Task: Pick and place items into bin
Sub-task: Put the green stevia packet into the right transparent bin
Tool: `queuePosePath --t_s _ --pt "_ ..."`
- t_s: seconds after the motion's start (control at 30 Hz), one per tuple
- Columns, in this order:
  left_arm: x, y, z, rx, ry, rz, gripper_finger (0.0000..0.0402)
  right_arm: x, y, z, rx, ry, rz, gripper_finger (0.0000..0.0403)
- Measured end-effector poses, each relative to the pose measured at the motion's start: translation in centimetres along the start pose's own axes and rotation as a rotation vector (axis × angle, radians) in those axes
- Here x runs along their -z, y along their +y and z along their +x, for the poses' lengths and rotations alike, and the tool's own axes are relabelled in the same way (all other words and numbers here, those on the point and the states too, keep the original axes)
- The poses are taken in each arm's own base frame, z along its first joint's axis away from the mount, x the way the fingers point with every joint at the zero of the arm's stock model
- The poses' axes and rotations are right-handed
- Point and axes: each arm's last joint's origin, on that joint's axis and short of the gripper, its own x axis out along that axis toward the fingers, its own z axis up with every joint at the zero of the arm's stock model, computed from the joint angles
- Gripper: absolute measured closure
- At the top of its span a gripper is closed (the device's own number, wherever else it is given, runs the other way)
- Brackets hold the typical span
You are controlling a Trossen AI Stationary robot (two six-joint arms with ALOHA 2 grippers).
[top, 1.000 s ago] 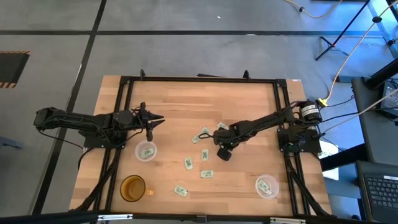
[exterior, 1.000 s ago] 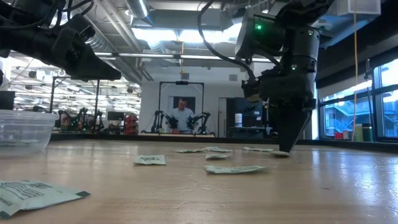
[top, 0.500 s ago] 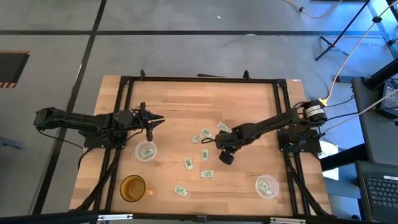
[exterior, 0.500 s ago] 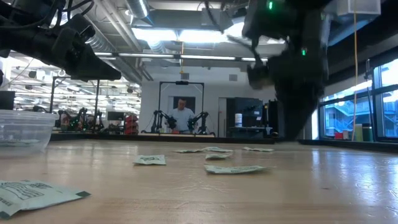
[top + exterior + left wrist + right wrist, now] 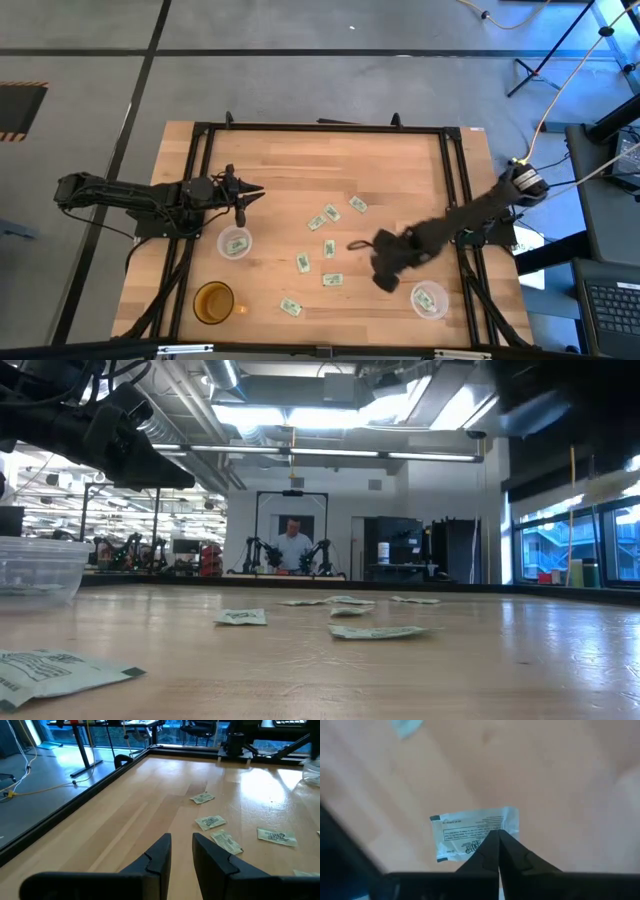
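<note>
Several pale green and white packets lie flat around the middle of the table, also in the left wrist view and the low view. My right gripper, blurred, is over the near right part of the table, beside a clear cup with a packet in it. It is shut on one packet. My left gripper hangs above the table's left part, its fingers a narrow gap apart, touching nothing. Just nearer than it stands a second clear cup with a packet. My right gripper pinches one packet between its two fingertips toward one end. The fingers point down at it from above. The packet is lifted clear of the table and lies roughly flat below the tips.
An amber cup stands near the table's near left corner. A black frame runs along the table's far and side edges. Bare wood lies across the far half. A person stands far back in the room.
My right gripper has risen from the table by the far packets, to the top right of the low view, and swung toward the near right, toward the clear cup there. The packet that lay under its tips has come up with it. The other packets have stayed put.
</note>
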Motion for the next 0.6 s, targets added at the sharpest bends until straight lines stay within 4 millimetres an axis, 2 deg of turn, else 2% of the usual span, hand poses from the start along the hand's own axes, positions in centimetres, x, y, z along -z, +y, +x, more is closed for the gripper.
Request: queuePosePath --t_s 0.17,0.33,0.47,0.6 --pt "0.0 0.0 0.0 0.000 0.000 0.000 0.0329 5.8 1.4 -1.3 -0.033 0.046 0.172 0.0403" --pt "0.0 0.0 0.0 0.000 0.000 0.000 0.0329 10.4 1.0 -1.0 0.064 0.061 0.312 0.0403" --pt "0.0 0.0 0.0 0.000 0.000 0.000 0.0329 12.8 0.5 -0.4 0.092 0.048 0.388 0.0400" --pt "0.0 0.0 0.0 0.000 0.000 0.000 0.0329 14.0 -0.3 0.5 0.133 0.033 0.449 0.0401"
